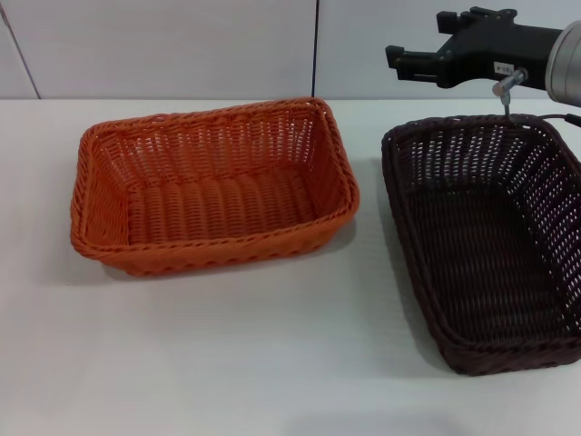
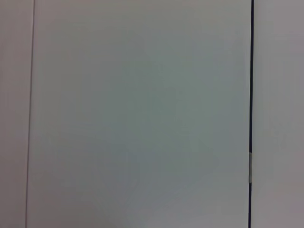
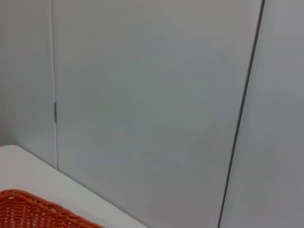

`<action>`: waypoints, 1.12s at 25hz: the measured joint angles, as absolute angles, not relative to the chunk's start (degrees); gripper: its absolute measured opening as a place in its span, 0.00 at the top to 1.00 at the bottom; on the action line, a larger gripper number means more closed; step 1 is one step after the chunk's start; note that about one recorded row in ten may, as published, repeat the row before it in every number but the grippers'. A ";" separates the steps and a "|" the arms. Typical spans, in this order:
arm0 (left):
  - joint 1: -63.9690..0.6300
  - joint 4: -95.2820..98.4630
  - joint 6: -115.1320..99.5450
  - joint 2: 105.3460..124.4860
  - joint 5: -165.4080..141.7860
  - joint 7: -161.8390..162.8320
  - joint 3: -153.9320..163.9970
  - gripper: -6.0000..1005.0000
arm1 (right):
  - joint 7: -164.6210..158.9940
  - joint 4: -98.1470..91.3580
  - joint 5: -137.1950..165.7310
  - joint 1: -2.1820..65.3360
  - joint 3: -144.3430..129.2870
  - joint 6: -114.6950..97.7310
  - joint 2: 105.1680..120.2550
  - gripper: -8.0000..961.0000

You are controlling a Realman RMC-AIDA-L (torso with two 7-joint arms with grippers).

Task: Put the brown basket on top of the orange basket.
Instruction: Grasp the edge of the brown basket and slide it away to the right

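Since the brown basket (image 1: 486, 245) sits on the table's right side, long axis running away from me, only a narrow gap from the orange basket (image 1: 213, 186) to its left, I judge the right arm nearer. My right gripper (image 1: 413, 62) hovers above its far rim; it is open, and the left arm is unseen.

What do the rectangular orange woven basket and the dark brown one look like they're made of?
Orange woven basket: looks like plastic imitation wicker; uniform bright strands, braided rim. Dark brown woven basket: apparently the same weave; slight sheen, openwork sides. Natural rattan can't be ruled out.
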State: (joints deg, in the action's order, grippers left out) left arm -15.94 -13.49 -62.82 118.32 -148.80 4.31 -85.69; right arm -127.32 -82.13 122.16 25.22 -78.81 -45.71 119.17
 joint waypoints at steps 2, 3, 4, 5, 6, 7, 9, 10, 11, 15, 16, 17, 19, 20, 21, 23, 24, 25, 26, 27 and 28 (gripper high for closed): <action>-15.68 -13.49 -62.83 118.34 -148.80 4.31 -85.69 0.26 | -127.16 -82.46 122.16 25.07 -79.00 -45.98 119.07 0.15; -15.54 -13.49 -62.87 118.36 -148.80 4.31 -85.69 0.26 | -127.11 -82.64 122.22 24.96 -79.11 -46.07 119.01 0.15; -15.43 -13.50 -62.92 118.40 -148.80 4.31 -85.69 0.26 | -127.07 -82.88 122.34 24.78 -79.24 -46.12 118.96 0.15; -15.34 -13.50 -62.96 118.43 -148.80 4.31 -85.69 0.26 | -127.03 -83.21 122.52 24.47 -79.38 -46.12 118.94 0.15; -15.27 -13.50 -62.98 118.45 -148.80 4.31 -85.69 0.26 | -127.01 -83.57 122.62 24.12 -79.48 -46.08 118.93 0.15; -15.20 -13.48 -62.96 118.46 -148.80 4.31 -85.69 0.26 | -126.96 -83.91 122.68 23.76 -79.56 -45.94 118.93 0.15; -14.99 -13.44 -62.86 118.47 -148.80 4.36 -85.61 0.26 | -126.52 -84.33 122.56 23.22 -79.81 -45.58 119.00 0.15; -14.95 -13.44 -62.86 118.47 -148.80 4.36 -85.58 0.26 | -126.28 -84.39 122.43 23.02 -79.96 -45.38 119.06 0.15; -14.88 -13.44 -62.85 118.48 -148.80 4.37 -85.54 0.26 | -126.15 -84.39 122.32 22.89 -80.18 -45.01 119.10 0.15; -14.79 -13.44 -62.79 118.55 -148.80 4.39 -85.43 0.26 | -126.28 -83.92 122.20 22.75 -80.72 -43.96 119.17 0.15; -14.78 -13.44 -62.75 118.55 -148.80 4.39 -85.43 0.26 | -126.43 -83.85 122.09 22.72 -80.76 -43.78 119.18 0.15; -14.78 -13.44 -62.69 118.56 -148.80 4.39 -85.43 0.26 | -126.55 -83.76 121.72 22.62 -80.80 -43.50 119.19 0.15; -14.77 -13.46 -62.65 118.56 -148.80 4.39 -85.55 0.26 | -126.61 -83.68 120.05 22.21 -80.84 -42.94 119.20 0.15; -14.77 -13.47 -62.64 118.56 -148.80 4.40 -85.62 0.26 | -126.57 -83.64 118.57 21.92 -80.84 -42.73 119.18 0.15; -14.76 -13.48 -62.64 118.56 -148.80 4.39 -85.64 0.26 | -126.45 -83.64 117.68 21.71 -80.80 -42.65 119.14 0.15; -14.76 -13.48 -62.64 118.56 -148.80 4.40 -85.66 0.26 | -126.06 -83.75 116.40 21.23 -80.70 -42.61 119.01 0.15; -14.76 -13.48 -62.64 118.56 -148.80 4.40 -85.66 0.26 | -125.68 -83.90 116.22 20.94 -80.72 -42.61 119.00 0.15; -14.74 -13.47 -62.64 118.57 -148.80 4.40 -85.67 0.26 | -124.93 -84.13 116.14 20.70 -80.84 -42.60 118.99 0.15; -14.67 -13.47 -62.68 118.57 -148.80 4.40 -85.68 0.26 | -123.79 -84.30 116.13 20.48 -81.08 -42.59 119.04 0.15; -14.62 -13.46 -62.71 118.57 -148.80 4.40 -85.69 0.26 | -122.32 -84.38 116.11 20.26 -81.49 -42.44 119.10 0.15; -14.62 -13.46 -62.71 118.57 -148.80 4.40 -85.69 0.27 | -120.66 -84.45 116.09 20.03 -82.06 -42.09 119.14 0.15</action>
